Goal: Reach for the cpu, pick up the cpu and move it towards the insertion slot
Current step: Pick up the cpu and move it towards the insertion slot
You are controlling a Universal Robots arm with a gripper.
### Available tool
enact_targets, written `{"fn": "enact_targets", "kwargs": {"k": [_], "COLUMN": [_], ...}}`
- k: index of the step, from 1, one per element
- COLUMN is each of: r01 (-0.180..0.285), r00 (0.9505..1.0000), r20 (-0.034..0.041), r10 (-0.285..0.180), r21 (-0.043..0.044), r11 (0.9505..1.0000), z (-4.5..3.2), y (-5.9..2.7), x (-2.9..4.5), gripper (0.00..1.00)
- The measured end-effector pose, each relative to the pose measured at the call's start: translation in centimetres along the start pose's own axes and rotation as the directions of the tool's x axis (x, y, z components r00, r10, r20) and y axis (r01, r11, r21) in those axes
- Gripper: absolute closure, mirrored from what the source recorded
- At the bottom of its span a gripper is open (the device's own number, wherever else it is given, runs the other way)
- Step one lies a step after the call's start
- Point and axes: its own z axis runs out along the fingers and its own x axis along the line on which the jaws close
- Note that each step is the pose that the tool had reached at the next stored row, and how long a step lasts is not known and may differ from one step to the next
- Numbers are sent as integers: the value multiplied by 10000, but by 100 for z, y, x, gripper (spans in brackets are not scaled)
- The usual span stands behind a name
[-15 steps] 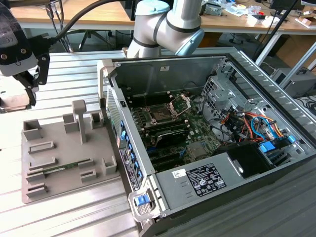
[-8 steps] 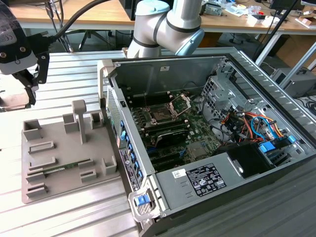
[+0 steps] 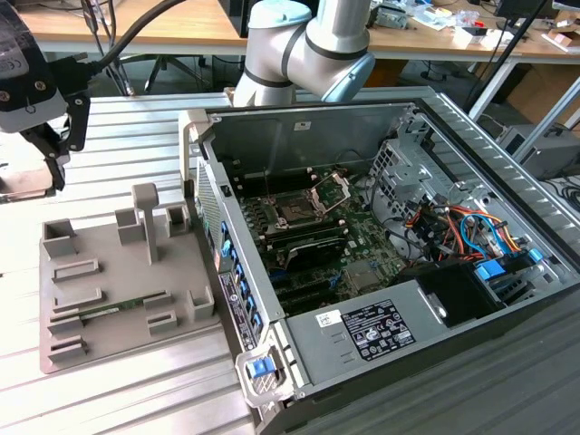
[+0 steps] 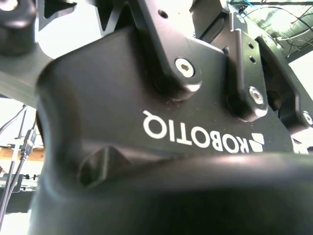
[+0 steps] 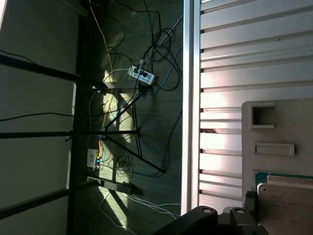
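Note:
The cpu [image 5: 286, 205], a flat silvery chip with a thin green rim, hangs in front of the grey fixture tray [image 5: 279, 132] in the first wrist view. A dark finger [image 5: 249, 211] of my gripper [image 5: 244, 215] presses against the chip's edge. At the exterior view's far left, my gripper [image 3: 45, 168] hovers above the table, shut on the pale cpu [image 3: 20, 179]. The insertion slot [image 3: 294, 210] is a dark square socket inside the open computer case [image 3: 381, 118], well off to the exterior view's right, with its metal bracket [image 3: 331, 190] hinged up. The gripper's black body [image 4: 171, 147] looms close in the second wrist view.
A grey fixture tray [image 3: 100, 353] lies between my gripper and the case, with upright posts [image 3: 145, 217] and a green memory stick [image 3: 113, 309] in one groove. The case's side wall [image 3: 231, 263] stands beside the tray. Cables [image 3: 453, 222] crowd the case's right side. The table edge [image 5: 190, 98] drops to the floor.

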Motion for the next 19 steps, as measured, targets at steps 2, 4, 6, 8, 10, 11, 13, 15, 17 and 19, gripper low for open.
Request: {"fn": "enact_targets", "kwargs": {"k": [2,4,6,8,10,11,13,15,17,19], "r01": [1,0,1,1,0,1,0,1,0,0], "r00": [10000,10000,10000,10000,10000,10000,10000,10000,10000,10000], "r20": [0,0,1,0,0,0,0,0,0,0], "r10": [-1,0,-1,-1,0,-1,0,-1,0,0], "r21": [0,0,0,0,0,0,0,0,0,0], "r11": [10000,10000,10000,10000,10000,10000,10000,10000,10000,10000], "z": [-12,-17,-22,-32,-38,-42,-48,-55,-65,-71], "y": [0,1,1,1,1,1,2,2,2,2], "x": [0,0,0,0,0,0,0,0,0,0], "gripper": [45,45,45,45,45,45,45,45,45,45]}}
